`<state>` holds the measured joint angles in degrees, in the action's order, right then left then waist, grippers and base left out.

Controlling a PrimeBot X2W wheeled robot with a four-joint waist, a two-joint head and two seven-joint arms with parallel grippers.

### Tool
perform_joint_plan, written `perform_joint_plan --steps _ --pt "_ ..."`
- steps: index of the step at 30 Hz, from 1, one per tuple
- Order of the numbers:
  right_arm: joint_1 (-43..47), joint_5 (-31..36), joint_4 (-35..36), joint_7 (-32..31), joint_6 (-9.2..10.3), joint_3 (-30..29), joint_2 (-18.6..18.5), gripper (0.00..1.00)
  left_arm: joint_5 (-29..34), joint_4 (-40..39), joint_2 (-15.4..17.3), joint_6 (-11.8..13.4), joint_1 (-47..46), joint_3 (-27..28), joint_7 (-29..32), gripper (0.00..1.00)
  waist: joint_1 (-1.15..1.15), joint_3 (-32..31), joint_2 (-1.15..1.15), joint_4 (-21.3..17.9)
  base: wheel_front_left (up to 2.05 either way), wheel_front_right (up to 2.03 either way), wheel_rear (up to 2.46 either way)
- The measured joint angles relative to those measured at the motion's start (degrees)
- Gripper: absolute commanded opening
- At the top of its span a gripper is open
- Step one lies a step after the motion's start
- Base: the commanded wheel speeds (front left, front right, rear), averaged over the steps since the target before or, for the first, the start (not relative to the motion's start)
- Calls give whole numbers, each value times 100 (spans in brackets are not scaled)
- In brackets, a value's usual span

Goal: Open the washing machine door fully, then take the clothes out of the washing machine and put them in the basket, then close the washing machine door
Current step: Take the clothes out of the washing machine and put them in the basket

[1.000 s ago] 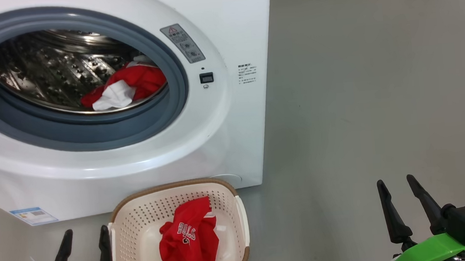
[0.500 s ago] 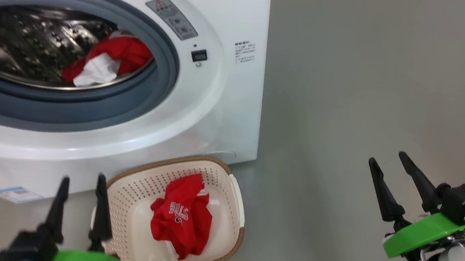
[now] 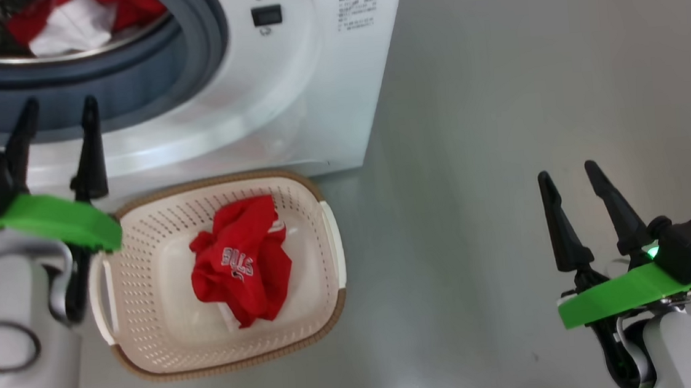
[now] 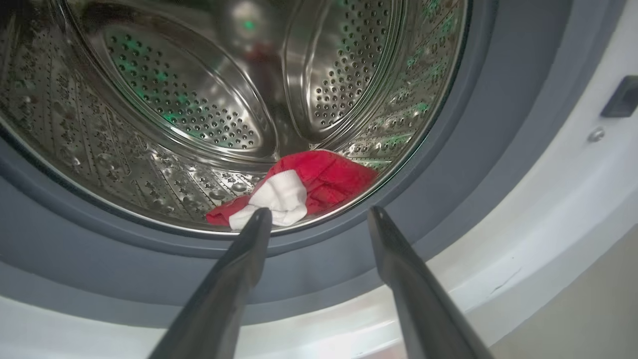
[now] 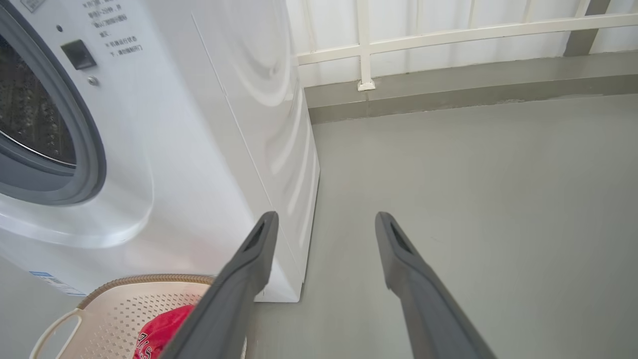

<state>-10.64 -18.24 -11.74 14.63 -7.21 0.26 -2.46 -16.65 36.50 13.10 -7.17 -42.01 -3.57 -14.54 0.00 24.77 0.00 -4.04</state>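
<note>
The washing machine (image 3: 289, 100) stands open at the upper left; its door is out of view. Red and white clothes (image 3: 72, 18) lie at the front of the steel drum (image 4: 174, 99), and they show as a red bundle with a white part (image 4: 309, 187) in the left wrist view. My left gripper (image 3: 59, 115) is open and empty, held in front of the opening's lower grey ring, its fingertips short of the clothes (image 4: 319, 212). The cream basket (image 3: 215, 181) sits on the floor before the machine with a red "BULLS" jersey (image 3: 240, 261) in it. My right gripper (image 3: 566, 172) hangs open and empty over the floor to the right.
Bare grey floor (image 3: 497, 83) stretches right of the machine. A white railing and wall (image 5: 448, 35) close the far side. The basket (image 5: 124, 304) lies well left of my right gripper (image 5: 326, 215). A blue label (image 5: 55, 283) marks the machine's lower corner.
The head camera has tilted down, shifting the whole picture. My left arm has moved forward to the drum opening's lower rim. Both grippers stay open.
</note>
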Motion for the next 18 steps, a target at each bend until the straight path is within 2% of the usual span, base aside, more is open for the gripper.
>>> perform_joint_plan --steps 10,18 --pt "-304 -201 78 0 0 68 -2 100 -216 1653 335 0 -1795 -619 9 100 0 736 0 -170 0 0 0" --pt "-444 -293 108 0 0 213 -3 100 -270 2520 475 0 -2712 -992 18 100 0 1082 0 -365 0 0 0"
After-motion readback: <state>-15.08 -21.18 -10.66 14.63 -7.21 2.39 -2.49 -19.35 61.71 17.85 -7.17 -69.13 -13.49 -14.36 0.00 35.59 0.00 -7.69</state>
